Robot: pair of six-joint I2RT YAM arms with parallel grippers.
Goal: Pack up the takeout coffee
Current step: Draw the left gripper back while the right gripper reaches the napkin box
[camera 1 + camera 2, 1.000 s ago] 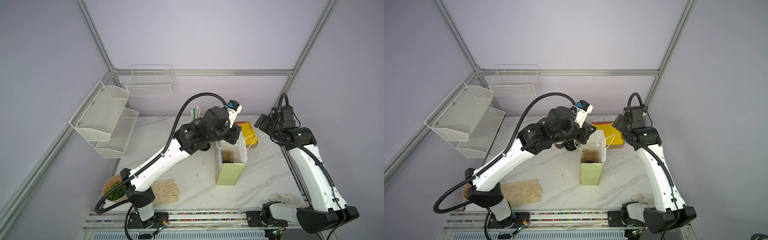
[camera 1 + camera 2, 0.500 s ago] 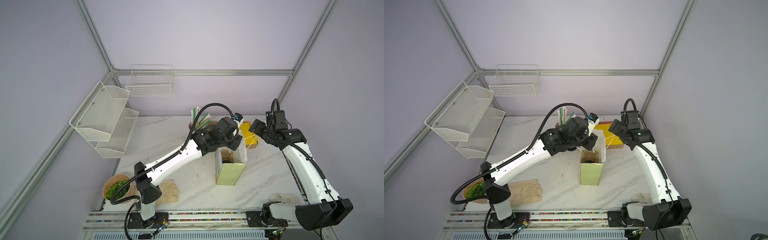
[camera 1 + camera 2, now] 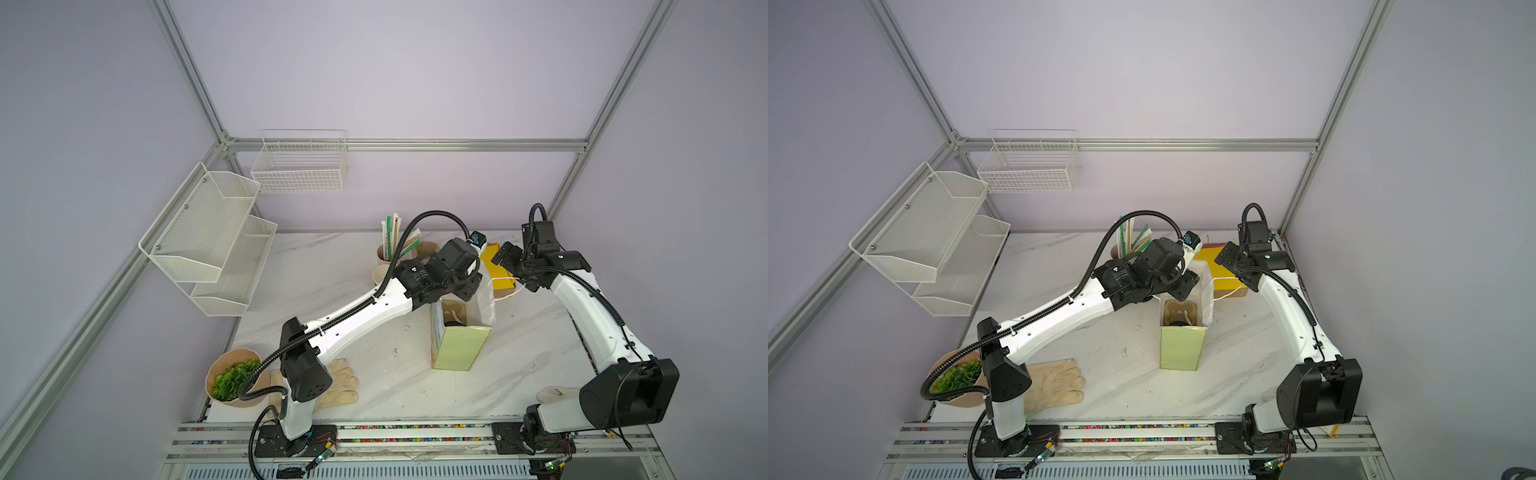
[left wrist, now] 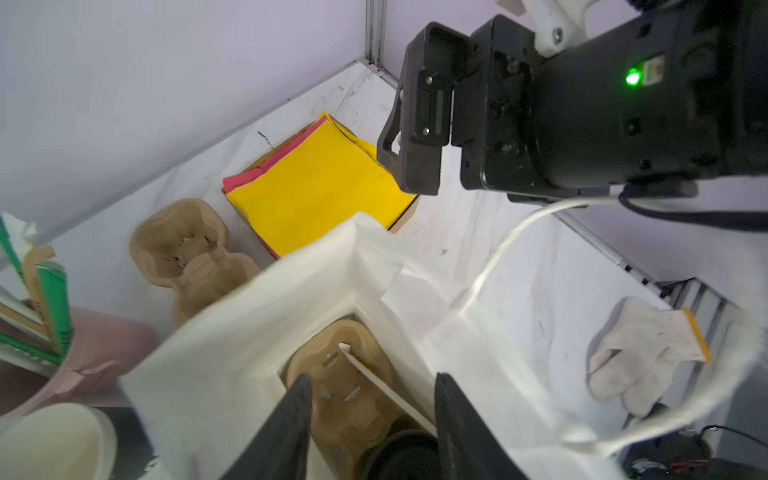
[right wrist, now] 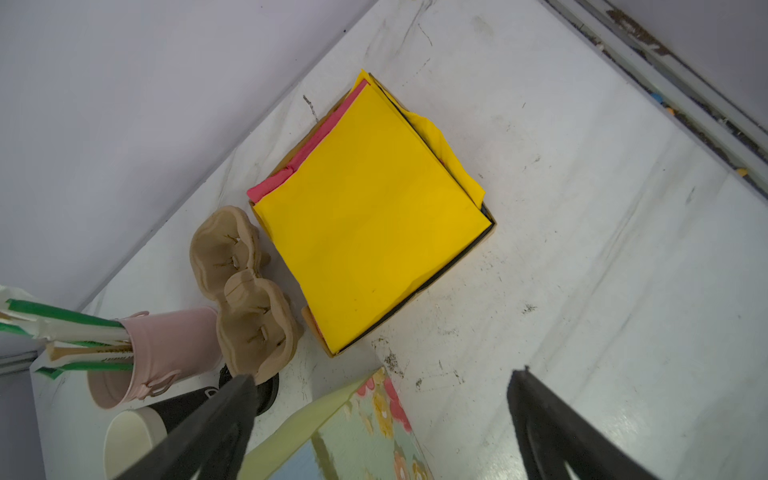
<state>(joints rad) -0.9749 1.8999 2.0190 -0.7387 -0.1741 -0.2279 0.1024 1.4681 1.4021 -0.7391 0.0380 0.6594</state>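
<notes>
Green-leaved plant pot and work glove lie well behind the left gripper, near that arm's base. Left gripper hangs over the mouth of the paper bag, jaws parted, nothing between them. Directly below it, inside the bag: takeout coffee, only its black lid showing, seated in a brown pulp carrier. Right gripper: jaws spread wide, empty, just beside the bag; yellow napkins lie just ahead of it
</notes>
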